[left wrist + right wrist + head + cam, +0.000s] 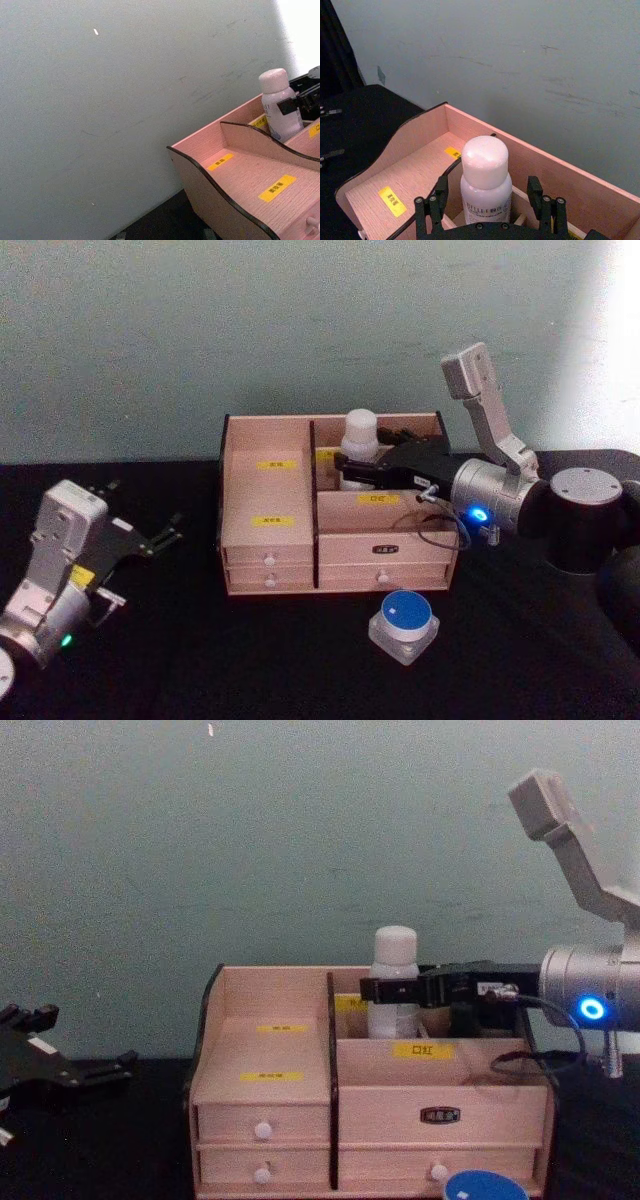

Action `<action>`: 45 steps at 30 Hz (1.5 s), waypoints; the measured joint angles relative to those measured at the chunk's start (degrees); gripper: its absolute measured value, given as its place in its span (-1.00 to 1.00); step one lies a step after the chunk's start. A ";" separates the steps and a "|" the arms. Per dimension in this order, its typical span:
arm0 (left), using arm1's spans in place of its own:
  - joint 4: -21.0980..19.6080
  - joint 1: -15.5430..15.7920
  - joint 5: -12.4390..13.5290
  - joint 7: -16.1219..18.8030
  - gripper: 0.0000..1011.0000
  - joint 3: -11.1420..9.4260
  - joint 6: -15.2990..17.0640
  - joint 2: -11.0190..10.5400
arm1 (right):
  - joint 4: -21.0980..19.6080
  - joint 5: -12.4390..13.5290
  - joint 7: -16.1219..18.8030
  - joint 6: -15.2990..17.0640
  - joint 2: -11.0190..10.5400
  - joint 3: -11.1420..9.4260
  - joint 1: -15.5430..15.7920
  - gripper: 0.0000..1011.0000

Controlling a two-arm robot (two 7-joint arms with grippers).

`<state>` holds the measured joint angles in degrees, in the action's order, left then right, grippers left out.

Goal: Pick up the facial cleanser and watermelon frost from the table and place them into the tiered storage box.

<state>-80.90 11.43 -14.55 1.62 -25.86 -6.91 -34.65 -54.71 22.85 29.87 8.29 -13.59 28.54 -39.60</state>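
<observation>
Right gripper (350, 473): reached in over the box (250, 490) from the right, level with the rear right compartment. Jaws apart, straddling the bottle (359, 432) at its body below the cap. In the right wrist view each finger (440, 192) stands clear of the bottle's side, a gap on both flanks. It grips nothing.

Bottle: upright, long axis vertical, cap above the box's rear wall, base down inside that rear right compartment. Judged as placed.

Jar (403, 623): on the black table (250, 670), just in front of the box's right-hand drawers. It is blue lid up, squat, short axis vertical, and apart from the box front.

Relation that matters: the jar lies toward the robot and lower than the right gripper, with the box's front tier between them. The gripper would need to lift clear of the bottle before coming forward and down.

Left gripper (160, 536): parked low at the left, well apart from box and jar. The right arm is clearly nearer the jar.
</observation>
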 joint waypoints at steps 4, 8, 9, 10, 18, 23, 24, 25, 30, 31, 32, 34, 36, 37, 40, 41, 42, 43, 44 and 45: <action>0.00 0.00 0.00 0.00 0.98 0.00 0.00 0.00 | -0.11 0.02 0.00 0.01 -0.03 -0.02 0.06 0.98; 0.00 0.00 0.00 0.00 0.98 0.00 0.00 0.00 | -2.23 0.31 0.03 -0.03 -0.55 -0.64 1.01 0.98; 0.00 0.00 0.00 0.00 0.98 0.00 0.00 0.00 | -3.49 0.48 -0.03 -0.04 -0.89 -0.94 1.59 0.98; 0.00 0.00 0.00 0.00 0.98 0.00 0.00 0.00 | -4.36 0.58 -0.08 -0.04 -1.13 -1.11 1.97 0.98; 0.00 0.00 0.00 0.00 0.98 0.00 0.00 0.00 | -14.34 2.21 -0.33 1.29 -4.92 -2.51 6.90 0.98; 0.00 0.00 0.00 0.00 0.98 0.00 0.00 0.00 | -20.71 3.73 0.27 2.76 -8.49 -2.97 10.93 0.98; 0.00 0.00 0.00 0.00 0.98 0.00 0.00 0.00 | -21.43 3.94 0.37 2.95 -8.97 -3.01 11.44 0.98; 0.00 0.00 0.00 0.00 0.98 0.00 0.00 0.00 | -23.24 4.45 0.55 3.46 -10.24 -3.09 12.78 0.98; 0.00 0.00 0.00 0.00 0.98 0.00 0.00 0.00 | -27.92 5.52 0.68 4.91 -14.07 -3.23 16.71 0.98; 0.00 0.00 0.00 0.00 0.98 0.00 0.00 0.00 | -28.47 5.65 0.66 5.08 -14.59 -3.23 17.25 0.98; 0.00 0.00 0.00 0.00 0.98 0.00 0.00 0.00 | -29.54 5.84 0.60 5.42 -15.60 -3.21 18.23 0.98; 0.00 0.00 0.00 0.00 0.98 0.00 0.00 0.00 | -30.44 5.99 0.46 5.82 -16.55 -3.09 19.19 0.98; 0.00 0.00 0.00 0.00 0.98 0.00 0.00 0.00 | -31.48 6.13 0.21 6.36 -17.70 -2.86 20.30 0.98; 0.00 0.00 0.00 0.00 0.98 0.00 0.00 0.00 | -31.79 6.15 0.09 6.54 -18.05 -2.74 20.68 0.98; 0.00 0.00 0.00 0.00 0.98 0.00 0.00 0.00 | -32.86 6.16 -0.16 7.35 -19.25 -2.18 21.86 0.98; 0.00 0.00 0.00 0.00 0.98 0.00 0.00 0.00 | -33.11 6.16 -0.21 7.56 -19.51 -2.01 22.12 0.98; 0.00 0.00 0.00 0.00 0.98 0.00 0.00 0.00 | -33.54 6.12 -0.31 8.03 -19.95 -1.64 22.53 0.98; 0.00 0.00 0.00 0.00 0.98 0.00 0.00 0.00 | -33.72 6.07 -0.36 8.28 -20.17 -1.44 22.70 0.98; 0.00 0.00 0.00 0.00 0.98 0.00 0.00 0.00 | -33.86 5.98 -0.42 8.52 -20.37 -1.22 22.84 0.98; 0.00 0.00 0.00 0.00 0.98 0.00 0.00 0.00 | -33.96 5.88 -0.46 8.73 -20.50 -1.03 22.93 0.98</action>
<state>-80.90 11.43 -14.55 1.62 -25.86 -6.91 -34.65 -88.66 28.74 29.41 17.02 -34.10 27.51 -16.67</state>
